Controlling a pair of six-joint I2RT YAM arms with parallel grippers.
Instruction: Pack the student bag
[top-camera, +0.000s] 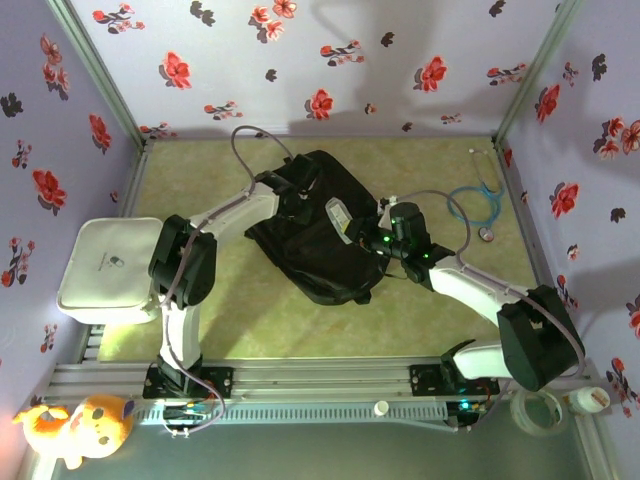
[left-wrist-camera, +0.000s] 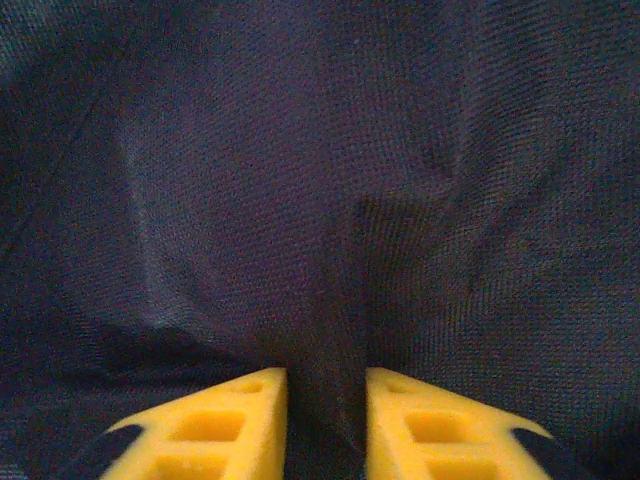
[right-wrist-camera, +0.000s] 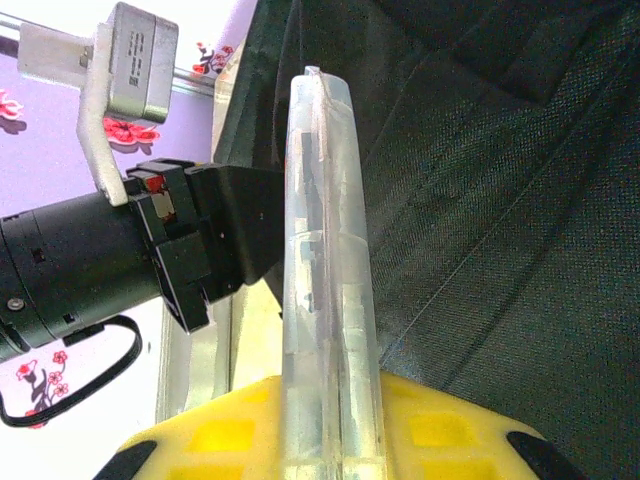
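- Sprawling across the middle of the desk (top-camera: 235, 325), the student bag (top-camera: 320, 255) lies flat and slack, its rounded end toward the lower centre of the top view. Both arms meet over its upper half.
- The white box (top-camera: 110, 265) sits at the left edge, well apart from the bag. A small grey mark on its lid is too small to read.
- The left claw (top-camera: 303, 198) is at the bag's upper-left part. In its wrist view the left claw (left-wrist-camera: 326, 415) is narrow, closing on a raised fold of black fabric between its yellow fingers (left-wrist-camera: 235, 425).
  - Risk: the pinch may be shallow, judging by the thin ridge between the fingers. The weave could slide out under a pull and let the mouth of the bag drop shut.
- The right claw (top-camera: 362, 230) is just right of the bag's centre. In its wrist view the right claw (right-wrist-camera: 330, 435) is clamped on a clear plastic case (right-wrist-camera: 325, 280), held edge-on and upright in the frame.
  - Risk: the case is smooth and gripped at one end, so it may pivot or slip if its far edge snags on fabric.
  - Risk: the left arm (right-wrist-camera: 110, 260) sits just beside the case at the frame's left, and the two could knock together as the case goes in.
- A blue stethoscope (top-camera: 480, 200) lies at the upper right, apart from the work.
- Dark marks show inside the case, and pale print on it in the top view. I can read none of it, and no brand shows on the bag.
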